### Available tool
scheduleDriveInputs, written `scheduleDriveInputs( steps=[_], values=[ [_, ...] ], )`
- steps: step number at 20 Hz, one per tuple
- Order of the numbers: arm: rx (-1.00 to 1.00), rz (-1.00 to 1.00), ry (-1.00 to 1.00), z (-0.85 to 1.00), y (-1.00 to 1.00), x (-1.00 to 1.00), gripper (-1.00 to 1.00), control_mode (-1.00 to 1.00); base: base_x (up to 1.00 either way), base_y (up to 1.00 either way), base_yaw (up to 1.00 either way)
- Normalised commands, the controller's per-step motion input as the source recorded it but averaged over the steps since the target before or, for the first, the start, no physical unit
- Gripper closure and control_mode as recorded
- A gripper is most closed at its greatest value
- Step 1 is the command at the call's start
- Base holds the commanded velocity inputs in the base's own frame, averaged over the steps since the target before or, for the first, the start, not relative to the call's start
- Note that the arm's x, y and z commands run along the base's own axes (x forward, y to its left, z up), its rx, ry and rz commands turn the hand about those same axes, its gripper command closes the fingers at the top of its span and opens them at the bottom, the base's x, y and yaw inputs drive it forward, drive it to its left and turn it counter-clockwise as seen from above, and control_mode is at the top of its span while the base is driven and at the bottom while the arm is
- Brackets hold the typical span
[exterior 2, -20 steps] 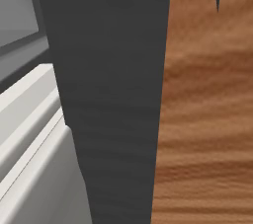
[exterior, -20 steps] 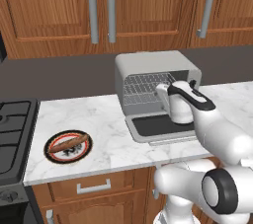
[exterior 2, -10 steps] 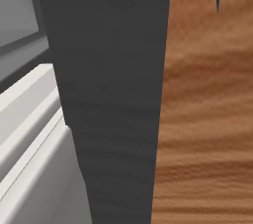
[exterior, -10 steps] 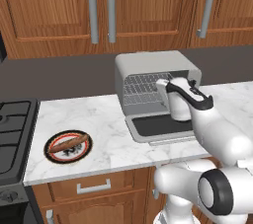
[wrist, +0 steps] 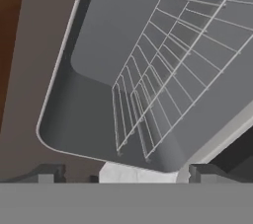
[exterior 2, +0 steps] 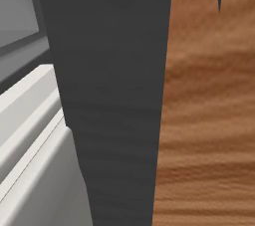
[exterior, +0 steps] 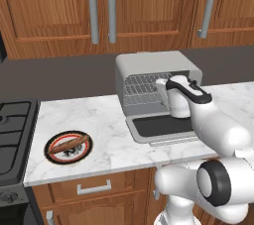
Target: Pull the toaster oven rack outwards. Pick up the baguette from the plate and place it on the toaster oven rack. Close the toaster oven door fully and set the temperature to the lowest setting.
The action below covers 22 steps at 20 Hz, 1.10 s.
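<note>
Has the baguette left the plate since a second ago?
No. The baguette lies across the plate as before, on the counter left of the toaster oven.

Occlusions and cropped regions at the toaster oven.
The arm hides the toaster oven's (exterior: 149, 68) right front and part of the toaster oven rack (exterior: 141, 87); in the hand view the rack runs off the top and right edges; the plate's (exterior: 51, 154) pattern is illegibly small.

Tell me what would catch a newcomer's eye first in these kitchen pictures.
Probably the toaster oven at the back of the marble counter, its door folded down flat and the white arm's open gripper at the mouth. In the hand view the wire rack looms close. Off to the left, a baguette lies on a red-rimmed plate.
</note>
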Motion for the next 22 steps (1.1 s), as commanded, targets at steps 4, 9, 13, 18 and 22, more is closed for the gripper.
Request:
scheduleDriveInputs(
  steps=[4,9,13,18,22],
  values=[
    [0.00,0.00,0.00,-0.29,0.00,0.06,-1.00,-1.00,0.00,0.00,0.00],
    [0.00,0.00,0.00,-0.11,0.00,0.08,-1.00,-1.00,0.00,0.00,0.00],
    [0.00,0.00,0.00,0.00,0.00,0.14,-1.00,-1.00,0.00,0.00,0.00],
    [0.00,0.00,0.00,0.00,0.00,0.10,-1.00,-1.00,0.00,0.00,0.00],
    [0.00,0.00,0.00,0.00,0.00,0.09,-1.00,-1.00,0.00,0.00,0.00]
  ],
)
